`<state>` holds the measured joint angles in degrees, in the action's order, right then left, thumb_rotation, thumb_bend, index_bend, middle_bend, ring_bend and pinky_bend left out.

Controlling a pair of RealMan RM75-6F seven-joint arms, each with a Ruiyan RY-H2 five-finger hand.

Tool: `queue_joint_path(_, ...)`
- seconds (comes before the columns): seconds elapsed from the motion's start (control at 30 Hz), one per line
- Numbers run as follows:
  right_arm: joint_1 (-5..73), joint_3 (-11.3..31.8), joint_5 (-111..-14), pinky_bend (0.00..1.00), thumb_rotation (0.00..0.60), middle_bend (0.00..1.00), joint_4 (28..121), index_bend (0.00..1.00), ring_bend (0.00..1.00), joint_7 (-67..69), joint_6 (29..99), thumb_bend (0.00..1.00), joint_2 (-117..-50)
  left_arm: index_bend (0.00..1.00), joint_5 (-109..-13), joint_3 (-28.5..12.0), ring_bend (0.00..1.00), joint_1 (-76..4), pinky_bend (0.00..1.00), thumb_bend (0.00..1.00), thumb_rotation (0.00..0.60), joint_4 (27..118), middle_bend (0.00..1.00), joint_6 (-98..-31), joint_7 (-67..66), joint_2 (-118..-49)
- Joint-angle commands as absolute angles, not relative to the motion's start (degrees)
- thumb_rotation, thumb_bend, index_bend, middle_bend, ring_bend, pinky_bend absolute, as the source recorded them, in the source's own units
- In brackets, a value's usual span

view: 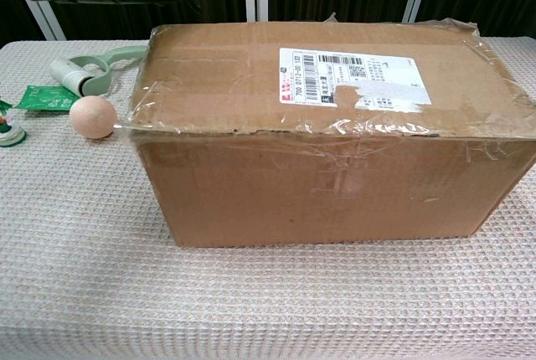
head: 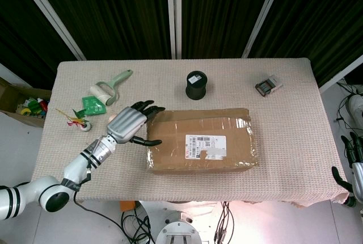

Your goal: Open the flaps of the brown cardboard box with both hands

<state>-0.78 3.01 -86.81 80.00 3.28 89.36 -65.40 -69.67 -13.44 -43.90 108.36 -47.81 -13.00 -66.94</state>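
Left robot hand (head: 129,123): raised at the left end of the brown cardboard box (head: 201,140), fingers spread and reaching over the box's top left corner, thumb held apart below; nothing in its grasp, and contact with the box cannot be confirmed. The position suits a start on the left side of the top. Green sachet (head: 93,105), small feathered toy (head: 83,123), pale ball (view: 92,117) and green lint roller (head: 111,88): grouped on the left part of the tabletop, left of the box and apart from it, so they do not obstruct the flaps. Brown cardboard box: lies flat at the middle of the tabletop, toward the near edge, long side running left to right; top flaps closed, sealed along the seam and edges with clear tape, white shipping label near the middle of the top. Judged: task not yet begun, and the tape is likely to resist lifting. Black cylindrical spool (head: 195,84): stands beyond the box, far centre. Small packet (head: 268,84): far right, well apart from the box. Right robot hand (head: 353,159): hangs off the right edge of the tabletop, well away from the box, fingers apart, holding nothing. Tabletop (head: 295,119): covered in beige woven cloth. Room: dark curtains with pale uprights behind; pale floor, cables below the near edge, an open carton of oddments at far left.
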Motion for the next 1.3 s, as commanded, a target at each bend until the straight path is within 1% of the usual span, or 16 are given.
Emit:
queue_joint_path(0.03, -0.66, 3.06, -86.85, 0.00, 0.600, 0.00, 80.08, 0.00, 0.00, 3.18, 89.25, 0.31, -65.36, 0.11, -69.44, -13.22, 0.05, -44.21, 0.15, 0.00, 0.000, 108.32, 0.16, -47.92, -12.50, -66.87)
queue_joint_path(0.23, -0.42, 2.94, -86.87, 0.00, 0.600, 0.00, 79.92, 0.00, 0.00, 2.96, 88.68, 0.31, -65.61, 0.11, -70.22, -12.85, 0.05, -44.54, 0.15, 0.00, 0.000, 109.03, 0.18, -48.42, -10.69, -66.88)
queue_joint_path(0.43, -0.42, 2.87, -86.98, 0.00, 0.600, 0.00, 79.69, 0.00, 0.00, 2.92, 88.71, 0.31, -65.84, 0.11, -71.25, -12.34, 0.05, -45.56, 0.15, 0.00, 0.000, 109.06, 0.19, -47.52, -8.95, -67.15)
queue_joint_path(0.63, -0.44, 2.84, -86.96, 0.00, 0.600, 0.00, 79.49, 0.00, 0.00, 3.09, 88.72, 0.31, -65.96, 0.11, -69.61, -12.26, 0.05, -47.06, 0.15, 0.00, 0.000, 108.82, 0.20, -46.66, -9.62, -67.51)
queue_joint_path(0.9, -0.39, 3.06, -86.74, 0.00, 0.600, 0.00, 79.36, 0.00, 0.00, 3.50, 88.68, 0.31, -65.69, 0.11, -68.79, -12.74, 0.05, -47.90, 0.15, 0.00, 0.000, 111.34, 0.30, -45.08, -4.43, -67.28)
queue_joint_path(1.1, -0.33, 3.06, -86.50, 0.00, 0.600, 0.00, 78.92, 0.00, 0.00, 3.92, 88.33, 0.31, -65.86, 0.11, -71.82, -12.94, 0.05, -47.43, 0.15, 0.00, 0.000, 114.45, 0.30, -45.07, 0.39, -65.63)
queue_joint_path(1.3, -0.17, 3.10, -86.50, 0.00, 0.600, 0.00, 78.70, 0.00, 0.00, 4.09, 88.14, 0.31, -65.98, 0.10, -77.14, -12.93, 0.05, -45.86, 0.15, 0.00, 0.000, 119.54, 0.31, -47.62, 4.10, -62.98)
